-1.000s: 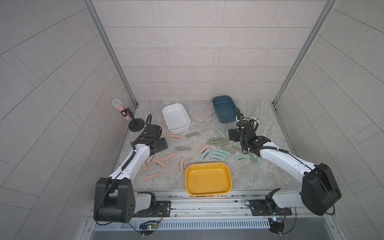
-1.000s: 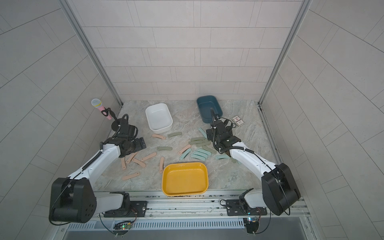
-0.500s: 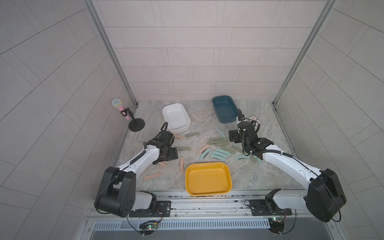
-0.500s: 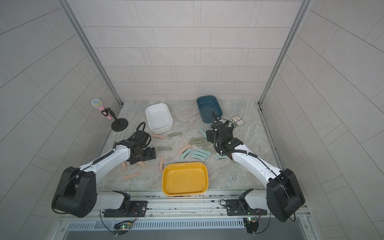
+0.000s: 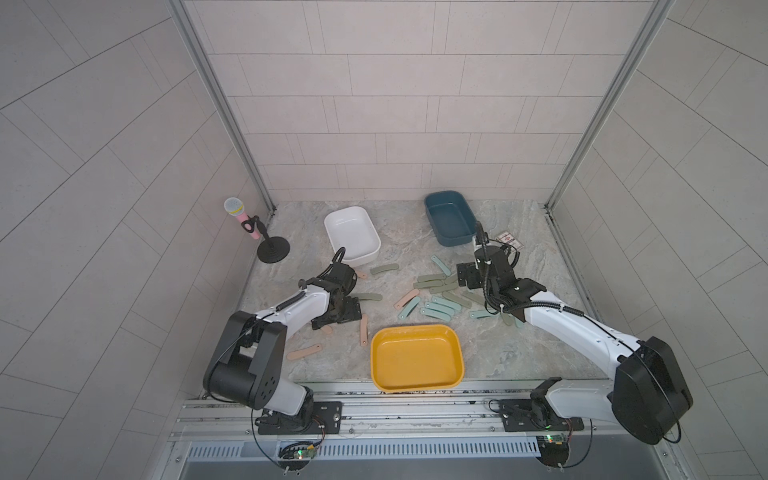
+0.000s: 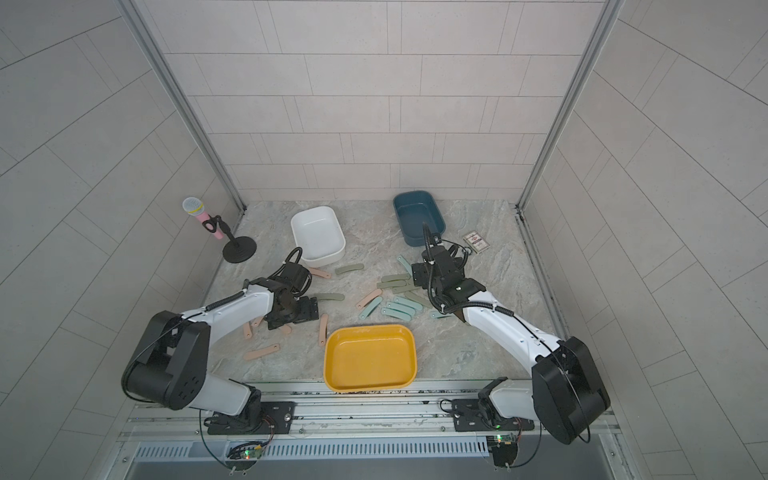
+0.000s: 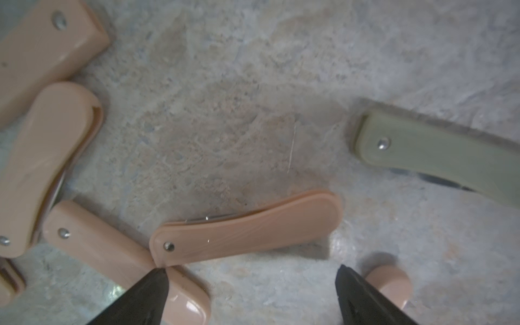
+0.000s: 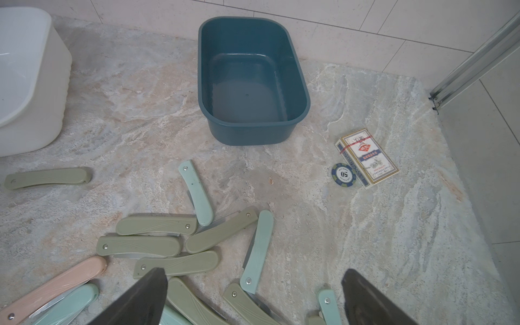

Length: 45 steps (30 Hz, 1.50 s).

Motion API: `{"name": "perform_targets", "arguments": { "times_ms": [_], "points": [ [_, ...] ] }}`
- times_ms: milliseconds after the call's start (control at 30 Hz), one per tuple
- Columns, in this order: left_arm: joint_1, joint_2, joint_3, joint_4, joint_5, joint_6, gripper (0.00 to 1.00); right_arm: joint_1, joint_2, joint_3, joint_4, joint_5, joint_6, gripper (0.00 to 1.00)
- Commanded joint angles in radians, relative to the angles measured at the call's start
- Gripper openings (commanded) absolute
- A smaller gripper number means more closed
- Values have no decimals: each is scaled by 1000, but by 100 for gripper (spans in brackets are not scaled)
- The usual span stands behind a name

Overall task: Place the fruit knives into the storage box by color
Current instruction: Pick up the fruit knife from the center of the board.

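Pick step, nothing boxed yet. My left gripper (image 7: pixel 250 271) gapes wide, empty, low by a pink knife (image 7: pixel 244 233) left of the yellow box (image 5: pixel 417 357). My right gripper (image 8: pixel 254 272) is wide too, above the green-teal pile (image 8: pixel 140 246) behind that box (crowded). Next I drop, straddle, close.

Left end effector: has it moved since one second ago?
Yes. In a top view the left end effector, open, has moved toward the yellow box.

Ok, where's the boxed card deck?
The boxed card deck lies back right in both top views, right of the dark teal plastic tub, a blue poker chip beside it.
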<state>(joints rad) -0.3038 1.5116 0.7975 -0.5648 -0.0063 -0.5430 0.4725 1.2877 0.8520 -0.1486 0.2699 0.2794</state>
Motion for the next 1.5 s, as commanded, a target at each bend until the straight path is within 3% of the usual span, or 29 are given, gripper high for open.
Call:
{"name": "perform_targets", "arguments": {
  "times_ms": [0,167,367,533,1100,1267,1467],
  "points": [
    [1,64,27,2,-8,-14,100,5,1,-2,11,2,11,100],
    [5,119,84,-6,-27,-15,94,5,5,2,11,-6,8,100],
    [6,146,116,-43,-79,-17,76,5,4,-7,18,-7,9,100],
    [9,130,89,-54,-87,-25,54,3,8,-5,20,-9,11,100],
    [9,49,61,-102,-100,-4,11,2,-30,-5,2,12,23,100],
    [9,-7,97,-148,-102,21,0,3,-37,-1,-2,17,38,100],
    [8,-102,194,-228,-96,52,0,13,-27,12,-6,6,78,100]
  ]
}}
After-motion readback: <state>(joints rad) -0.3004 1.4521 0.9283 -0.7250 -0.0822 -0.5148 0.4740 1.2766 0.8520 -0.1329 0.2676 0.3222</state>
